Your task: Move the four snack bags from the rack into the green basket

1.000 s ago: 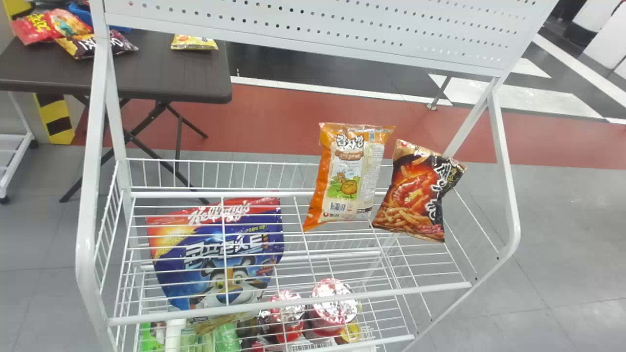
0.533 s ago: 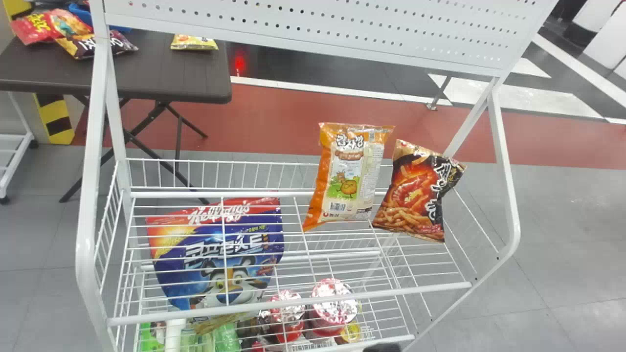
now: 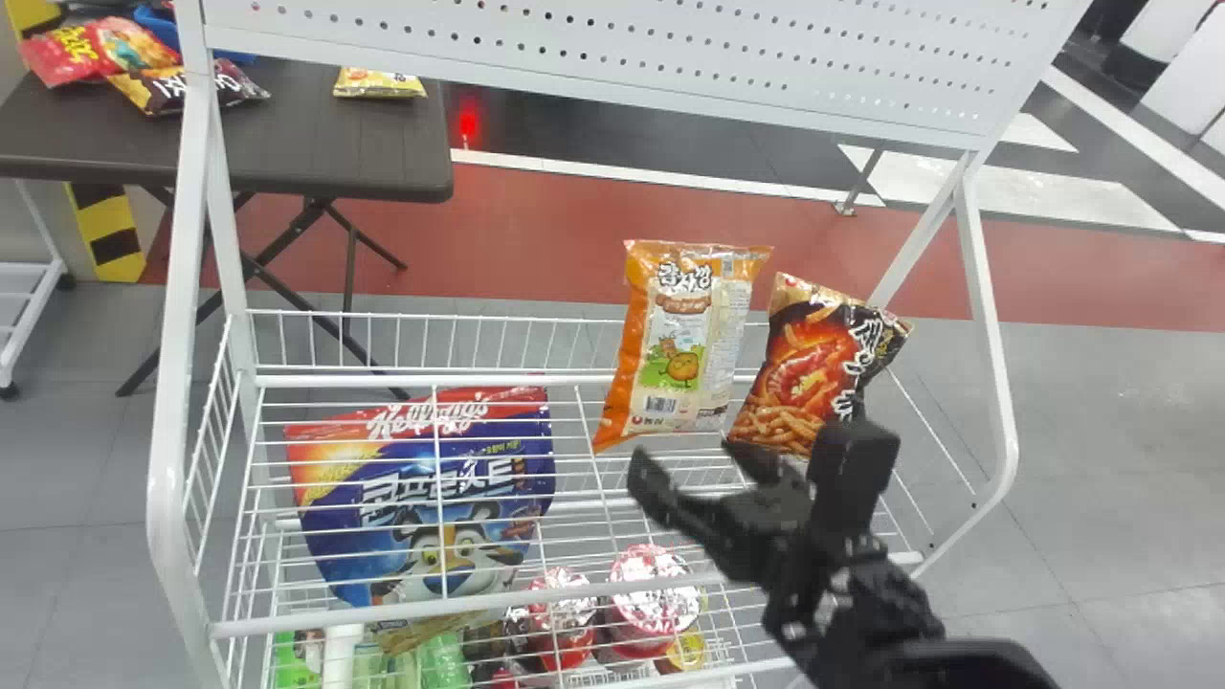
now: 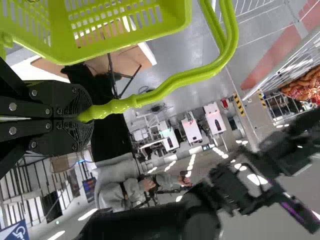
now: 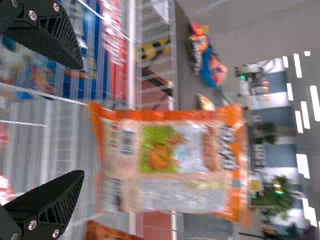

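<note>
Right gripper (image 3: 697,461) now reaches up over the rack (image 3: 574,601); half a second ago just a dark tip pokes in at the head view's bottom edge. Bags look unmoved. Its fingers are spread apart, nothing pinched; tips near the lower ends of the two upright snack bags, and the arm overlaps the bottom of the black one. Orange snack bag (image 3: 681,335): rack, right of centre, dark lettering up top, cartoon potato mid-label, barcode near the bottom. In the right wrist view it lies ahead of the open fingers. Black snack bag (image 3: 804,359): just right of it, tilted, bold white lettering down its right side, picture of fried sticks. Blue bag (image 3: 421,498): rack's left side, behind wires, white lettering on a red top band, bigger white lettering below, tiger mascot. Foil-lidded cups (image 3: 651,593) sit lower down. Left gripper (image 4: 84,117) is closed around the handle (image 4: 195,75) of the green basket (image 4: 175,17).
</note>
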